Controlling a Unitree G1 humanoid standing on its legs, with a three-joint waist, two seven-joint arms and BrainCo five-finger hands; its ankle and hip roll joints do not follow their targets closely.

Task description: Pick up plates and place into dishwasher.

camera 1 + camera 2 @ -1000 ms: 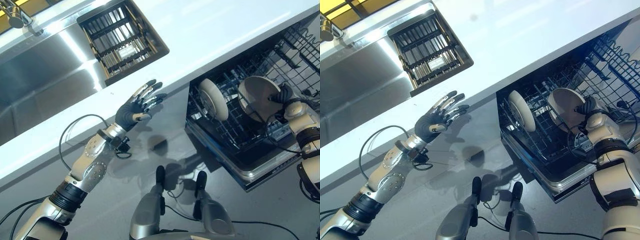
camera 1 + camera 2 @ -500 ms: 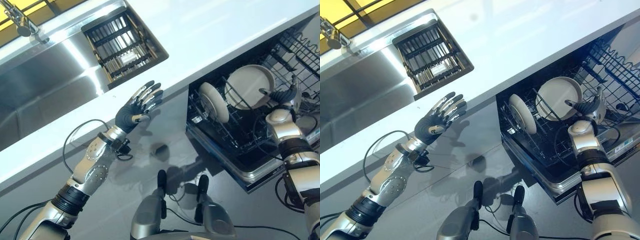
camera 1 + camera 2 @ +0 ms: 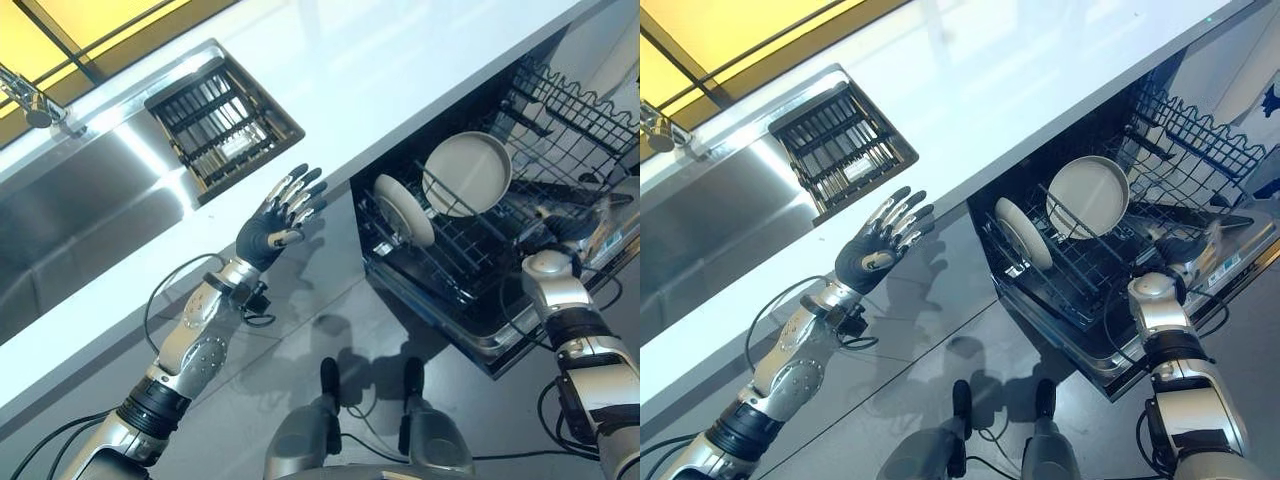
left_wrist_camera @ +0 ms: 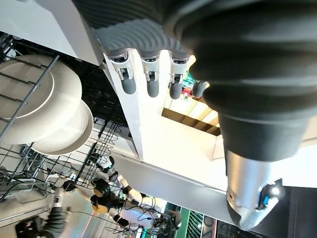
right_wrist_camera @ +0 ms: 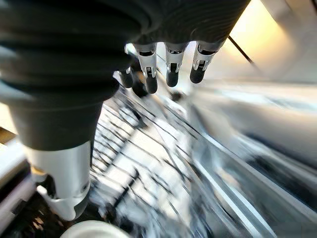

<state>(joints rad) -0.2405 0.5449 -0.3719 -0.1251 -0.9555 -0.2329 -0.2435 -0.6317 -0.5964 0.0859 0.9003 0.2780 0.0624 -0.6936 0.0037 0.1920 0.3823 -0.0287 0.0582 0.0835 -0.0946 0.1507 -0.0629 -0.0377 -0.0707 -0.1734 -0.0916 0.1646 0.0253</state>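
The dark wire dishwasher rack [image 3: 470, 255] carries two pale plates [image 3: 403, 209] [image 3: 466, 173], one seemingly on edge, the other tilted back nearly flat

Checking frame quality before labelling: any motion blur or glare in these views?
Right wrist view: heavy motion smear across the dishwasher rack, robot hand fingers sharp. Left eye view: right robot hand streaked; strong glare on the sink. Left wrist view: plates crisp.

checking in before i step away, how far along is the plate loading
Two plates sit in the dishwasher rack, so those look done. Nothing is in hand: the right robot hand sits over the rack with straight fingers, the left robot hand open by the counter edge. No further plates are visible to load.
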